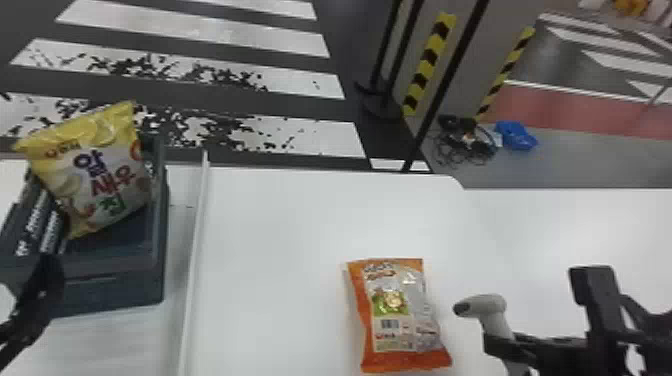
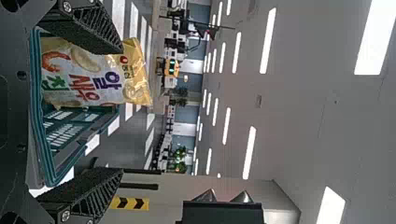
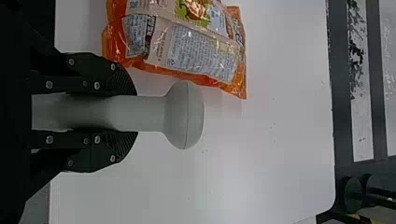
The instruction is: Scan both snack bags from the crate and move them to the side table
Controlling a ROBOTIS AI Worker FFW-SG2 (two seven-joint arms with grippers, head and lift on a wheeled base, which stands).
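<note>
Gripping the scanner [image 3: 184, 114] by its handle with the right gripper [image 3: 130, 112], snug on both sides. Got the orange snack bag [image 1: 400, 315] lying flat just beside it, on the white table [image 1: 300, 225]. So, counting one bag out of the crate [image 1: 112, 287], but can't tell about its scan, done or due. Can't swear to that spot as the side table either, tbh. Moving farther out, got the left gripper [image 2: 121, 109] by the crate, empty, with its fingers spread wide. Past that, got the yellow snack bag [image 1: 100, 175] propped upright and leaning inside the crate. Would call it under halfway: need to lift, scan and move the yellow one, plus probably finish with the orange one.
</note>
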